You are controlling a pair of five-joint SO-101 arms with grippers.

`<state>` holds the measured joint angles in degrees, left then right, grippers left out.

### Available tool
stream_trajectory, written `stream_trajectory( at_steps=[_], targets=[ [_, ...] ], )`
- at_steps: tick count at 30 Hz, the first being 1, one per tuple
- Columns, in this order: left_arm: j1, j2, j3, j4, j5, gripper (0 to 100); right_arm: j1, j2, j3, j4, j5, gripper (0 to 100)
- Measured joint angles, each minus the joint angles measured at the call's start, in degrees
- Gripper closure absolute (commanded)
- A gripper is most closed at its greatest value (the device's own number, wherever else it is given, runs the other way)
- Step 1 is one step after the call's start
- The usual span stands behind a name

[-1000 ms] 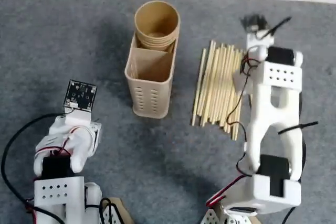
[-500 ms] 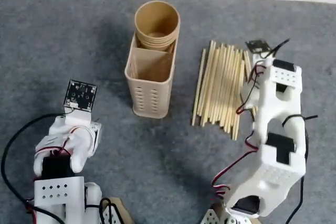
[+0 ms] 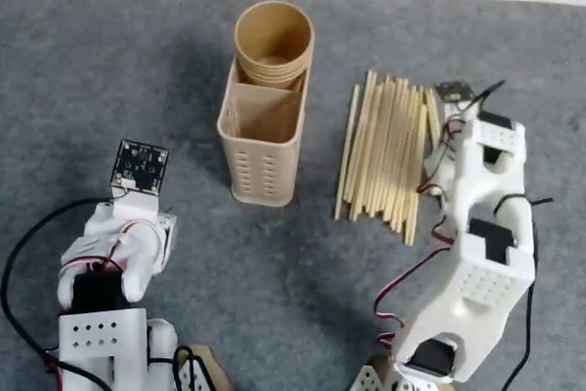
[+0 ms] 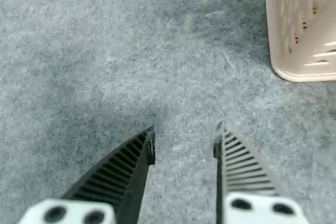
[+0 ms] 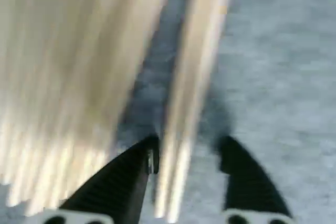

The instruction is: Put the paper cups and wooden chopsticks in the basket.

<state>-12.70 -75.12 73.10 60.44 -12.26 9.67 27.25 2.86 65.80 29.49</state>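
1. Basket (image 3: 264, 148): beige plastic, tall, with a rectangular mouth, rounded corners and rows of small slots in its wall. An inner wall divides it into 2 compartments. It stands upright mid-table, toward the far edge. The left wrist view shows its slotted lower corner (image 4: 302, 35) resting on the cloth.
2. Paper cups (image 3: 274, 38): tan, round-rimmed and nested into 1 stack. They sit upright in the basket's far compartment, with the top cup rising above the rim. The near compartment looks unfilled.
3. Wooden chopsticks (image 3: 385, 148): pale, slim, straight sticks in a loose flat bundle. They lie on the table between the basket and the right edge, pointing roughly from the near edge to the far edge, apart from the basket.
4. Right gripper (image 5: 189, 150): black ribbed fingers, spread apart and low over the bundle (image 5: 79, 77). They straddle a few sticks (image 5: 194, 77) set off from the rest and are not clamped on them. The right arm (image 3: 481, 226) is a white shell with red and black wires.
5. Left gripper (image 4: 184, 142): released, holding nothing, over bare cloth near the basket's base. The left arm (image 3: 119, 254) sits toward the near-left corner.
6. Surface: grey, fuzzy felt-like covering (image 3: 110, 61) over the table. A pale strip runs along the far edge.
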Motion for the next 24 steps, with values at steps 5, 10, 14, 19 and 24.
stream_trajectory(
  at_steps=[5, 10, 14, 19, 24],
  targets=[
    [0.0, 0.0, 0.0, 0.0, 0.0, 79, 0.0, 0.7, -1.85, 1.23, 0.0, 99.3],
    [0.0, 0.0, 0.0, 0.0, 0.0, 79, -0.79, -1.85, -6.59, 7.3, -2.55, 99.3],
    [0.0, 0.0, 0.0, 0.0, 0.0, 79, -1.67, -7.56, -14.15, 11.78, -6.24, 99.3],
    [0.0, 0.0, 0.0, 0.0, 0.0, 79, -5.71, -13.98, -23.3, 15.47, -9.58, 99.3],
    [0.0, 0.0, 0.0, 0.0, 0.0, 79, -12.66, -17.14, -34.46, 15.56, -13.19, 99.3]
  ],
)
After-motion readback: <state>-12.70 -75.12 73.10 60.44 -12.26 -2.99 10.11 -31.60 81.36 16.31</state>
